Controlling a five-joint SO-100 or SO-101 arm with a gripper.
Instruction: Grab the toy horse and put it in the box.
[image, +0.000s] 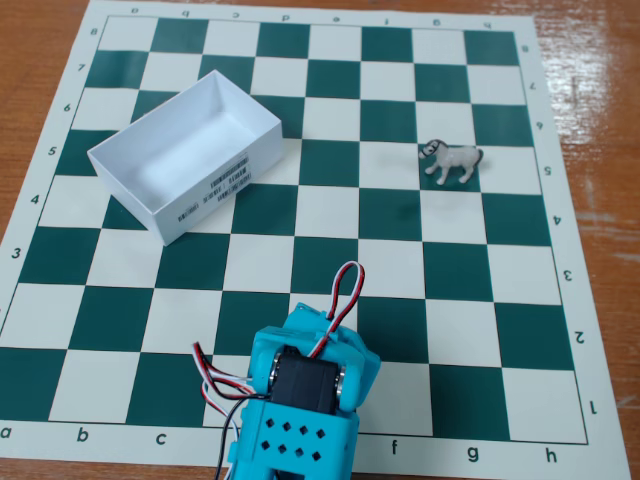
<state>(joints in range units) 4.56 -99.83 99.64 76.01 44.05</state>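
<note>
The toy horse (450, 160) is a small white-grey figurine with dark mane and tail. It stands upright on the chessboard at the upper right, head to the left. The box (185, 155) is white, shallow and open, with barcode labels on its near long side; it sits at the upper left, turned at an angle, and is empty. My turquoise arm (300, 400) is folded at the bottom centre, far from both. From this angle its jaws do not show, so I cannot tell whether the gripper is open or shut. It holds nothing that I can see.
The green-and-white chessboard mat (400, 290) covers most of a wooden table (590, 120). Red, black and white wires (340, 290) loop above the arm's black servo.
</note>
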